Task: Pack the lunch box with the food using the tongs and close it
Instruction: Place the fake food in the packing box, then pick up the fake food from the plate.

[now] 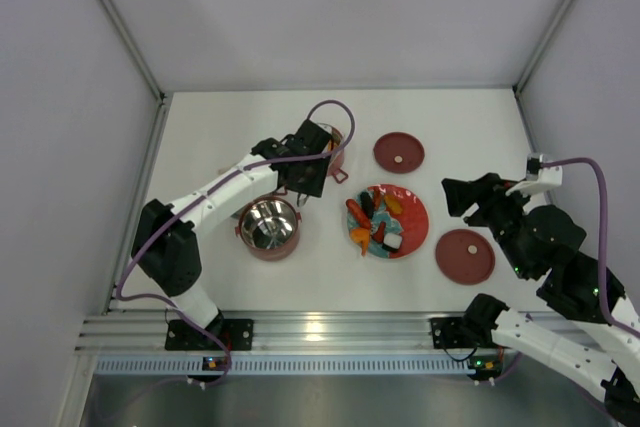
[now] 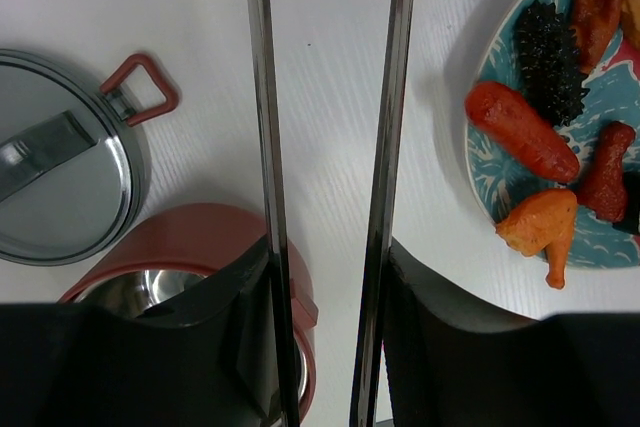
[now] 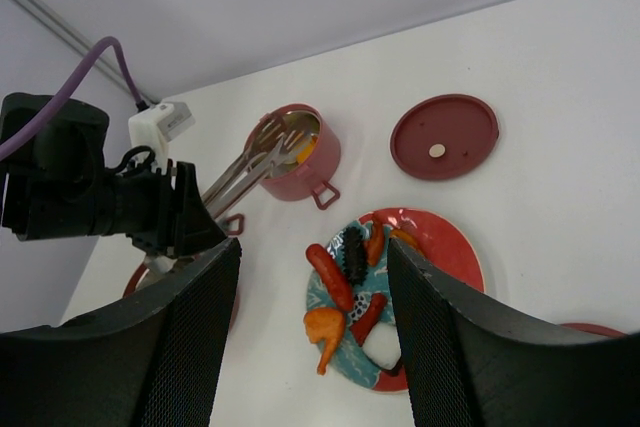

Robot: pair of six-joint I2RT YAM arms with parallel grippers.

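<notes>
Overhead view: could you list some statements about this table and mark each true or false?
1. The left tool holds the slim silvery metal tongs. True.
2. The right tool grips a lid. False: it is open and empty.
3. Both flat round maroon lids sit on pots. False: they lie on the table.
4. Toy food pieces lie on the red plate with a teal flower. True.
5. The tongs' tips are at the farther round dusty-pink pot. True.
</notes>
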